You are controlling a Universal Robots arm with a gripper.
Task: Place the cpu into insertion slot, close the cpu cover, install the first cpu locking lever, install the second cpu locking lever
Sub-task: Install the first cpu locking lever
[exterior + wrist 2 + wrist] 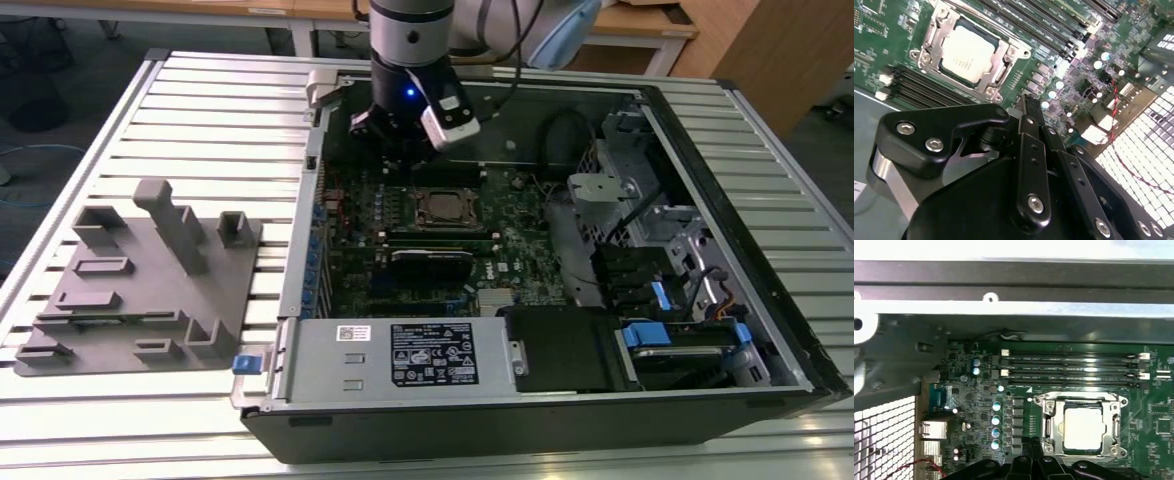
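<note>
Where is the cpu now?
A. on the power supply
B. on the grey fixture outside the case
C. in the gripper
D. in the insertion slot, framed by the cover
D: in the second wrist view the cpu sits in the insertion slot with the cpu cover lying around it.

Arm [407, 30]: silver-grey cylindrical tube, pale blue-grey joint cap [567, 25] to its right. Wrist section black w/ small blue light [407, 95]; white boxy cam module [451, 118] fixed on its side. The hand [1029, 107]: matte black, rounded housing, flat linkage bars w/ silver screws [1035, 202], brushed silver band [884, 175] at base.
</note>
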